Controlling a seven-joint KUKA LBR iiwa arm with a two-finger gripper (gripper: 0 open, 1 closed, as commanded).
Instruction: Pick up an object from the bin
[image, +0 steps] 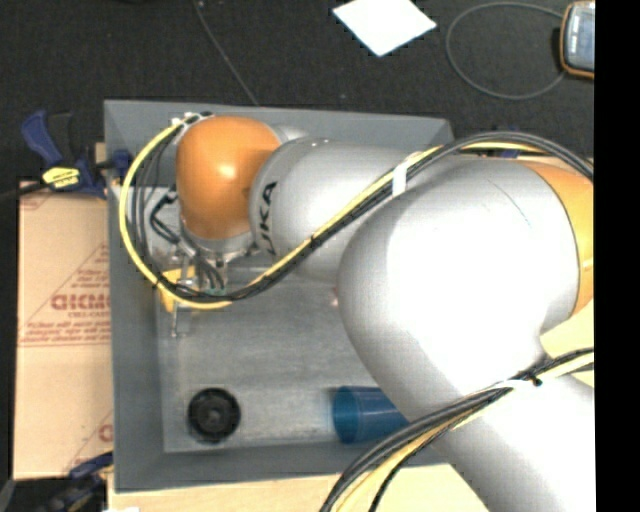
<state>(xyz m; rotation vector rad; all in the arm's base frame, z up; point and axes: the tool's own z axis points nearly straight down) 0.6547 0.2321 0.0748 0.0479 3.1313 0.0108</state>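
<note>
1. Dark flooring is seen behind one grey metal bin (135, 400), which is viewed from above.
2. At about 9 o'clock in the bin, one gripper (200, 272) is found low over the grey floor, close to the left wall. Whether it is open or closed cannot be told, since it is masked from above by the wrist. Nothing can be made out in its grasp.
3. Directly above it, at about 10 o'clock, one rounded orange cover (222, 175) is carried on the wrist, and a yellow and black cable (127, 205) is looped around it.
4. At about 7 o'clock, one black round disc (213, 412) is laid flat on the bin floor, near the front wall and well apart from the gripper.
5. At about 5 o'clock, one blue cylinder (362, 415) is laid on its side, its right end hidden under the arm.
6. Two loose things are thus counted.
7. From 3 o'clock, one silver arm (450, 280) is stretched across the bin.
</note>
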